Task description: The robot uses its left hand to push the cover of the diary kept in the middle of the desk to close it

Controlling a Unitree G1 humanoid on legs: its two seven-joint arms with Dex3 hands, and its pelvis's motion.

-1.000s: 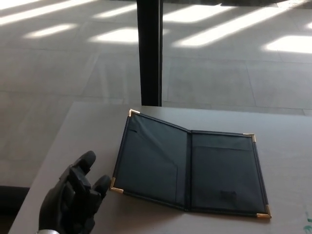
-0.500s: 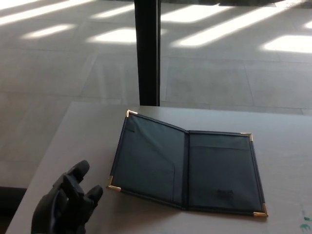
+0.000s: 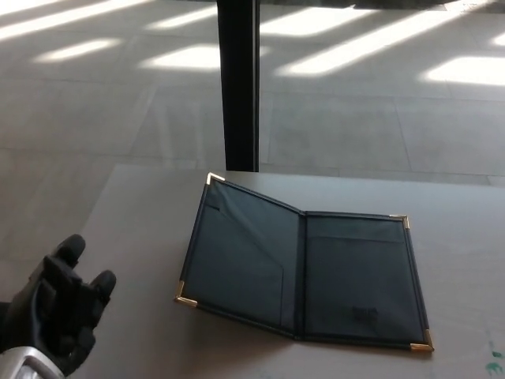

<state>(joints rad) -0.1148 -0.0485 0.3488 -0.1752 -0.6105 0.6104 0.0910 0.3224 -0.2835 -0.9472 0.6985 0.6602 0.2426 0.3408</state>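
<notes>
A dark diary (image 3: 304, 272) with gold corner tips lies open in the middle of the grey desk (image 3: 134, 205). Its left cover (image 3: 237, 257) is tilted up off the desk; the right half lies flat. My left hand (image 3: 59, 312) is at the lower left, over the desk's left edge, well apart from the cover. It is open, fingers spread, holding nothing. My right hand does not show.
A black vertical post (image 3: 237, 83) stands behind the desk's far edge, just beyond the diary's upper left corner. Tiled floor with sunlit patches lies beyond. A small green mark (image 3: 495, 355) sits at the desk's lower right.
My left hand has moved left, away from the diary, out to the desk's left edge. The diary has stayed open as before.
</notes>
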